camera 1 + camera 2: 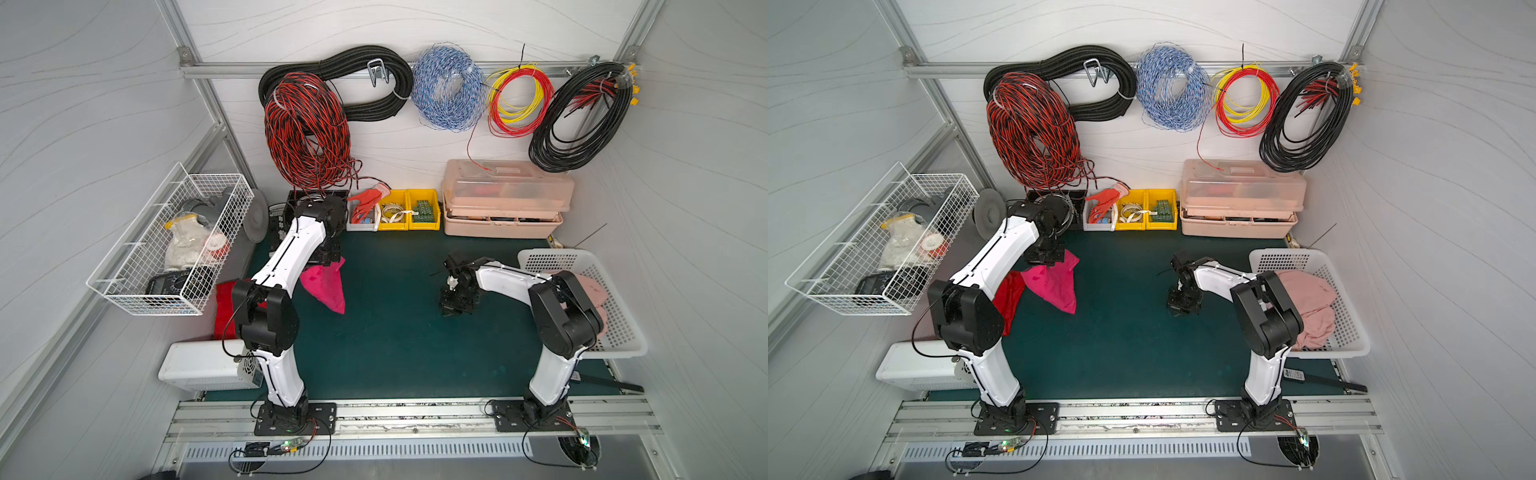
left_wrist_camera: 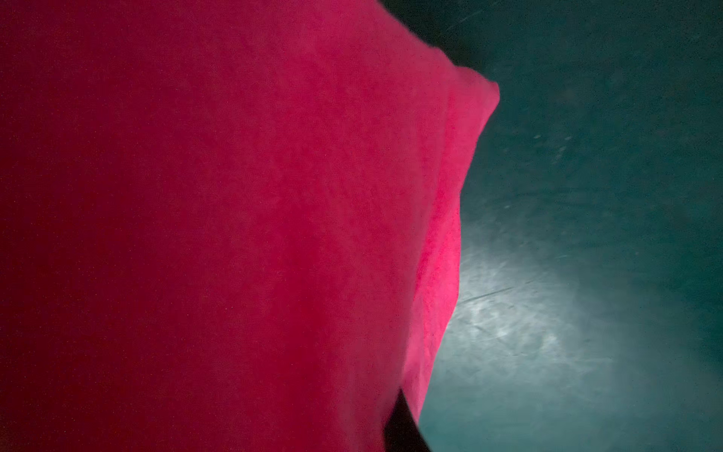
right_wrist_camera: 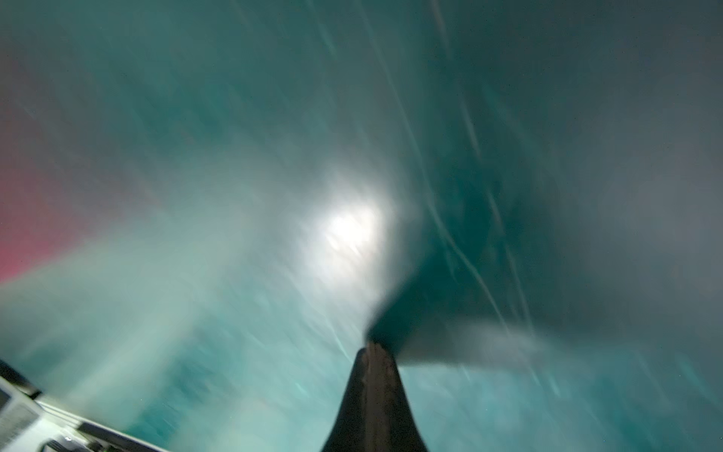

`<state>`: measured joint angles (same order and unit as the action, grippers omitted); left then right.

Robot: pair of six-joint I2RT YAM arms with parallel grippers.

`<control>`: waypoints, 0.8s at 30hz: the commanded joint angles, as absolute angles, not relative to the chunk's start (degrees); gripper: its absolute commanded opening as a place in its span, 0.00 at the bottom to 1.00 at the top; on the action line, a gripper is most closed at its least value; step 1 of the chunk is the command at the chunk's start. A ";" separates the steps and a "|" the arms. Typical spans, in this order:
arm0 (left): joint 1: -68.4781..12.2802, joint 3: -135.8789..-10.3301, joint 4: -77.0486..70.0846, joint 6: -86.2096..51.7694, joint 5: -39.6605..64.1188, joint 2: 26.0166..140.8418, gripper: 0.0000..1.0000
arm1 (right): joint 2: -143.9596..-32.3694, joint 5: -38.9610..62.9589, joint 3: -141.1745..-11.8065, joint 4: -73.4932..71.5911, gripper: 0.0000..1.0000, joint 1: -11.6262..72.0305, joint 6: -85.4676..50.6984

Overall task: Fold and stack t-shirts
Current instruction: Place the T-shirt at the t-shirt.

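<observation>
One shirt up: left gripper [image 1: 330,261] pinched the hanging magenta t-shirt [image 1: 326,289]; right gripper [image 3: 373,346] pressed together, empty. Stacking step; next, probably laying it on the red shirt.

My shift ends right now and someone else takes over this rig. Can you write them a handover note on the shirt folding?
Left gripper: shut on the bright magenta-pink cloth t-shirt, holding one end up over the rear left of the dark green mat.
Right gripper: shut and empty, over the mat's right half.
Deeper red cloth t-shirt: at the mat's left edge, partly hidden under the left arm; I cannot tell whether it is folded.
Done: pink shirt gripped.
Left: lay it on the red shirt, then fold and stack what is in the basket.
</observation>
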<state>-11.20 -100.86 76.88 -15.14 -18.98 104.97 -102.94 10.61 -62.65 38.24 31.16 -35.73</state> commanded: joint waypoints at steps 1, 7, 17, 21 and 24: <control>-7.59 -98.76 80.58 -11.79 -23.21 101.92 0.00 | -99.38 8.69 -60.31 43.88 0.00 31.07 -33.19; -0.33 -97.13 82.02 -7.09 -27.53 99.22 0.00 | -95.76 6.91 -59.46 47.40 0.00 30.45 -31.75; 10.26 -93.52 78.44 -4.62 -26.43 94.12 0.00 | -95.70 6.21 -60.53 50.34 0.00 30.49 -31.84; 11.97 -93.11 78.03 -4.75 -25.79 95.87 0.00 | -95.06 5.43 -60.29 51.68 0.00 30.50 -31.24; 12.85 -91.68 76.96 -4.83 -25.88 96.60 0.00 | -94.56 4.51 -59.66 52.56 0.00 30.29 -30.79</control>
